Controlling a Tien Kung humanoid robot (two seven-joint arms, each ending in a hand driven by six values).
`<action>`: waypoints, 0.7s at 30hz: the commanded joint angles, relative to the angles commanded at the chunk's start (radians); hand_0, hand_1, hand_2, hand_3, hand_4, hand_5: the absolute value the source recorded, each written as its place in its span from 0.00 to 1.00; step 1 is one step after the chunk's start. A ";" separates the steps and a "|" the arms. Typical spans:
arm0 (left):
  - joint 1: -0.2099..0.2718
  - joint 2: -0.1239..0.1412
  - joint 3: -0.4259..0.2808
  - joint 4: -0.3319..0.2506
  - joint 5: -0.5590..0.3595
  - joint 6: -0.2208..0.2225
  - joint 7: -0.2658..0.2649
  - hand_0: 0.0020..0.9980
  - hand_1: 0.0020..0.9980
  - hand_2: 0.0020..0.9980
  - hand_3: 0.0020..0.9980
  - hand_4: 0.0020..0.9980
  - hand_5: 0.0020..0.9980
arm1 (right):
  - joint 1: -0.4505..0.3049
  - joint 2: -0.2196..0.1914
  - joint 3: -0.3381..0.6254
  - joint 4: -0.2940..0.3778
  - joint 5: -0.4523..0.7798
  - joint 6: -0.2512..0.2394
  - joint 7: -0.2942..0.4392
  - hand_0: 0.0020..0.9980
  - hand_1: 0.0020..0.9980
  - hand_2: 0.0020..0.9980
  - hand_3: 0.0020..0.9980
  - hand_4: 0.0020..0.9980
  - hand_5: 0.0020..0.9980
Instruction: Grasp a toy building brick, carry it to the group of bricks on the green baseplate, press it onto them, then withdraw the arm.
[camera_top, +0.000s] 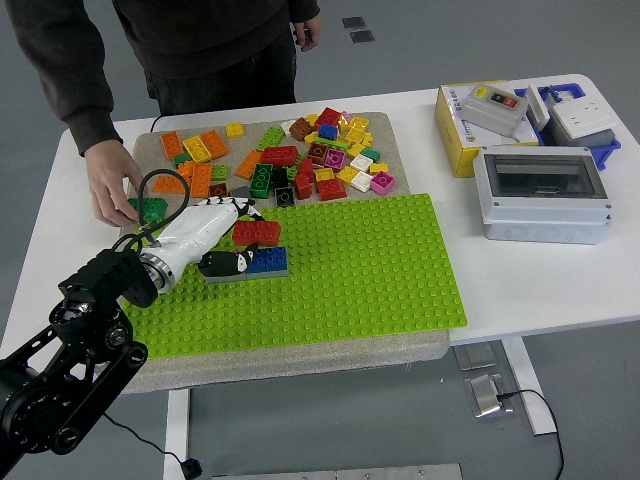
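My left hand (240, 243) holds a red brick (256, 232) just above the short row of bricks on the green baseplate (340, 270). Of that row, the blue brick (268, 260) shows; the pink part lies hidden under my hand. The white forearm (190, 238) reaches in from the lower left over the plate's left end. The red brick hovers close over the row; whether it touches the row I cannot tell.
A heap of loose bricks (290, 160) lies on the mat behind the plate. A person's hand (112, 195) sets a green brick (150, 209) on the mat's left edge, close to my arm. Boxes (540, 190) stand at the right.
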 joint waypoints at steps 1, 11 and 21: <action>-0.001 -0.005 0.006 0.000 0.006 -0.001 0.008 1.00 0.98 0.94 0.53 0.48 0.20 | 0.000 0.000 0.000 0.000 0.000 0.000 0.000 0.62 0.62 0.62 0.62 0.46 0.73; -0.022 -0.057 0.050 0.048 0.030 -0.025 0.078 1.00 0.98 0.94 0.53 0.48 0.20 | 0.000 0.001 -0.006 0.000 0.006 0.000 0.001 0.62 0.62 0.62 0.61 0.46 0.73; -0.032 -0.082 0.045 0.101 0.047 -0.012 0.070 1.00 0.98 0.94 0.53 0.49 0.21 | 0.001 0.002 -0.012 0.000 0.011 0.001 0.003 0.62 0.62 0.62 0.62 0.46 0.73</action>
